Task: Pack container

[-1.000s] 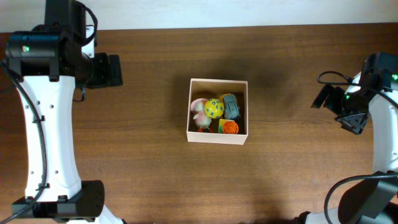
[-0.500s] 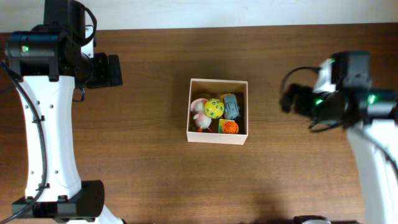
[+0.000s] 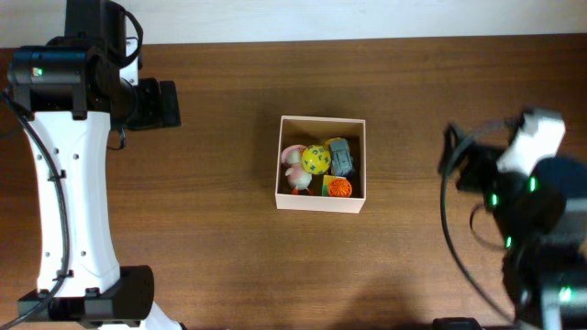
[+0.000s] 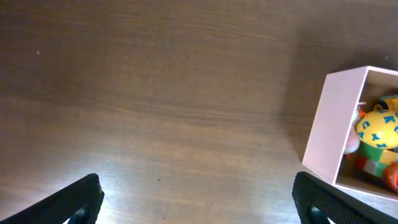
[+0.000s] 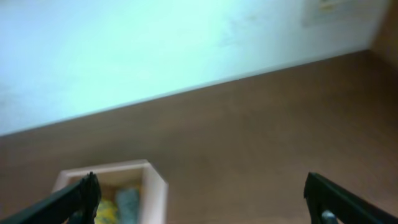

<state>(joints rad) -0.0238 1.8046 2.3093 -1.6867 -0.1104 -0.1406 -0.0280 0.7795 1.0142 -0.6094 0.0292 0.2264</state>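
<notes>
Right arm has swung back and lifted well clear, right gripper spread wide, carrying nothing. Left gripper is also open and empty, far left. Container sits mid-table with toys inside, so packing looks finished.

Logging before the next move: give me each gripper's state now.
Left gripper: open, holding nothing.
Right gripper: open, holding nothing.

ball: blue letters on yellow, only partly readable
container: no readable text on its walls
</notes>
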